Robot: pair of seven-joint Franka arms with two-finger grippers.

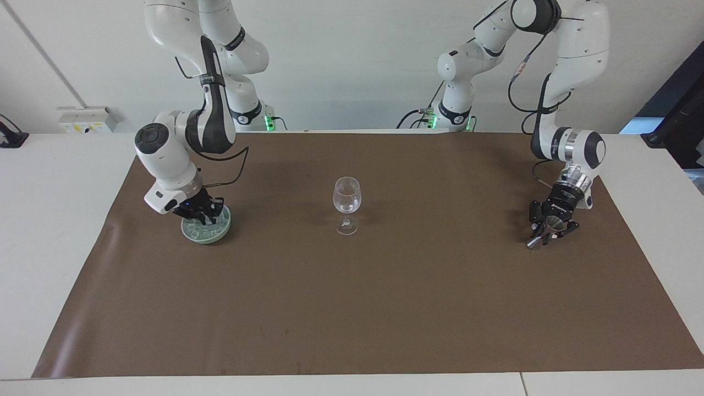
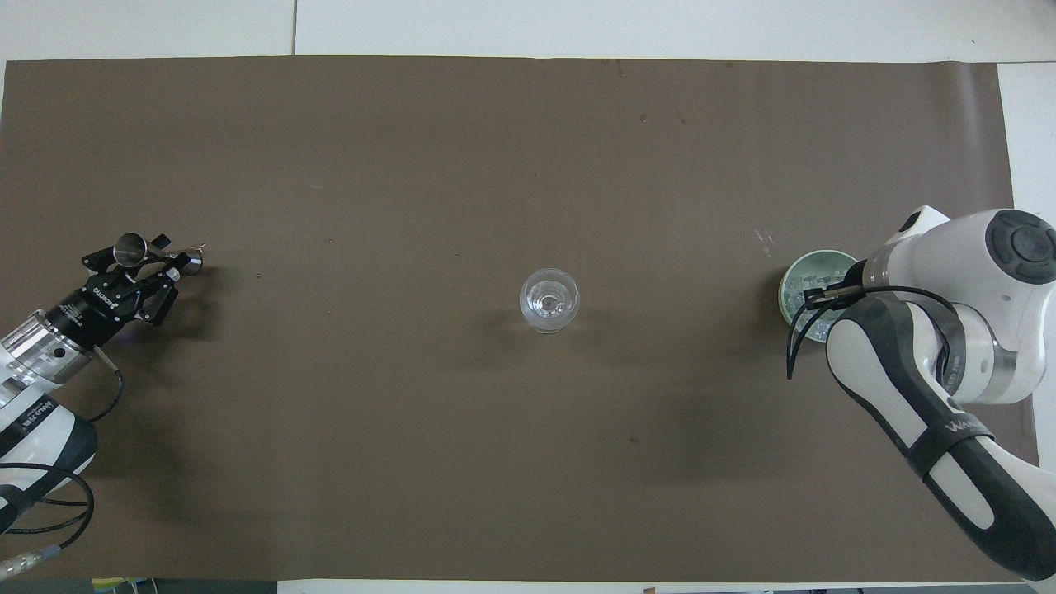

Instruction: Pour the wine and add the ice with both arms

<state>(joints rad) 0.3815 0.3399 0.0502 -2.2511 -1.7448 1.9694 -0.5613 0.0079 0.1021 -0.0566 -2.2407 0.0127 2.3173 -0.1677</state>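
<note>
Facing view: my right gripper (image 1: pixel 201 218) is down in the pale green bowl (image 1: pixel 207 240), which sits on the brown mat (image 1: pixel 352 308) toward the right arm's end of the table. Its fingertips are partly closed among the ice (image 1: pixel 214 229). I cannot tell whether a cube is pinched between them. The ice lies as a low heap inside the bowl, with no direction of its own.

My left gripper (image 1: pixel 550 229) is low over the mat at the left arm's end, set around a small metal jigger (image 1: pixel 551 223). The jigger is tilted, not upright. Its open mouth is raised and its lower end (image 1: pixel 532 240) is down at the mat. I cannot tell whether my fingers grip it or have let go.

The wine glass (image 1: pixel 347 202) stands upright in the middle of the mat, between the two grippers and well apart from both. Its stem is vertical and its mouth faces up.

Overhead view: the jigger's (image 2: pixel 132 246) long axis runs roughly along the table's length. Its round mouth is toward the left arm's end, and its small end (image 2: pixel 191 262) points toward the glass (image 2: pixel 549 299). The left gripper (image 2: pixel 142 266) straddles it.

The bowl's rim (image 2: pixel 784 285) and some ice (image 2: pixel 799 290) show beside my right wrist, which covers most of that gripper.
</note>
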